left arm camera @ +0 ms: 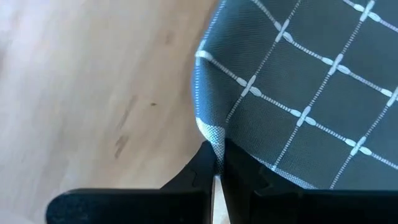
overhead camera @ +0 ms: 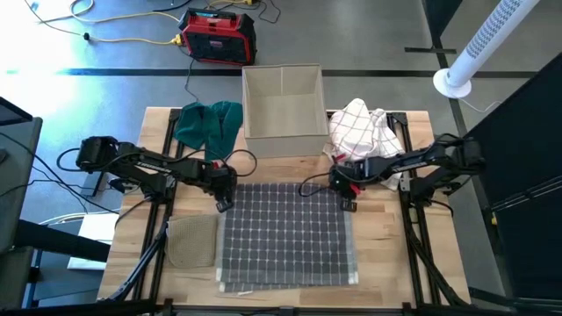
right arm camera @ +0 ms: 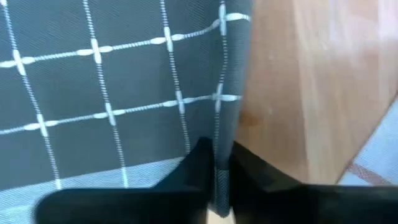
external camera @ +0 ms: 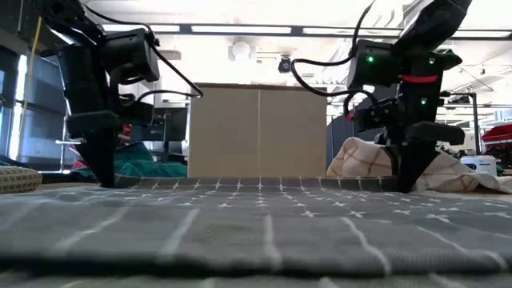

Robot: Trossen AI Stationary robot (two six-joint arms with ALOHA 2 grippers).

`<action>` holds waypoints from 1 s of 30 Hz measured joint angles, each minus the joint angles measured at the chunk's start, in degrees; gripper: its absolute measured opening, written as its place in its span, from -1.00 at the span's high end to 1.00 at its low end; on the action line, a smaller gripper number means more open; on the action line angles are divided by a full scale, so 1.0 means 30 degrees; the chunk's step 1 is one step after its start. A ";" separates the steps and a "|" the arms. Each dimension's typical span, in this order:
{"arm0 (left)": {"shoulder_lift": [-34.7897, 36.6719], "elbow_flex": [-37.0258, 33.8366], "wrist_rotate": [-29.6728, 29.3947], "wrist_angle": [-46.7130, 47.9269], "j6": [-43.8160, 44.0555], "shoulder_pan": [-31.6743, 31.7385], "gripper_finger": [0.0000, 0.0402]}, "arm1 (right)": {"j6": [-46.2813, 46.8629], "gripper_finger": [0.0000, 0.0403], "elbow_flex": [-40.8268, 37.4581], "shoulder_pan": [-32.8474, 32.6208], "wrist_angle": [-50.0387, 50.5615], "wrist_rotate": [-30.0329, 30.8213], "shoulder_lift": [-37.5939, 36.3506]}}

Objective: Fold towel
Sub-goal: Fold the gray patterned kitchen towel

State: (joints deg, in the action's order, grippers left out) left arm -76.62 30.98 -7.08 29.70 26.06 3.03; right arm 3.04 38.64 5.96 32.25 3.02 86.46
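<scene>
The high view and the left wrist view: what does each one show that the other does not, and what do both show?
Only the high view shows the right gripper, the cardboard box, the green cloth and the white checked cloth. Only the left wrist view shows the left gripper closely: its fingers are shut on the corner of the grey towel. Both views show this towel, the left gripper and the wooden table.

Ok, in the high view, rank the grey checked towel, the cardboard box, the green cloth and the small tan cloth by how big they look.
1. grey checked towel
2. cardboard box
3. green cloth and small tan cloth: these look about alike, so I won't rank them.
</scene>
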 joint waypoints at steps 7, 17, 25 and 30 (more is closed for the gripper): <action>-0.0064 0.2185 -0.0996 0.2066 -0.0389 0.0367 0.98 | 0.1059 0.99 0.0768 0.0436 0.2784 0.0735 -0.3118; -0.0013 0.8442 -0.4662 0.9206 -0.5591 0.1241 0.98 | 0.1031 1.00 0.4641 0.0246 0.7104 0.2615 -0.7920; -0.0009 0.9687 -0.2214 1.0146 -0.5041 -0.0684 0.98 | 0.1612 1.00 0.5015 -0.1902 0.9316 0.1377 -0.8510; -0.0006 0.9901 -0.0217 0.9599 -0.4367 -0.2461 0.98 | 0.2236 1.00 0.4552 -0.3489 0.9978 0.0213 -0.8575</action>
State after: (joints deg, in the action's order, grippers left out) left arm -76.64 60.69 -7.74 58.50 12.96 -4.36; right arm 9.75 52.30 -4.51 62.18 3.66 60.73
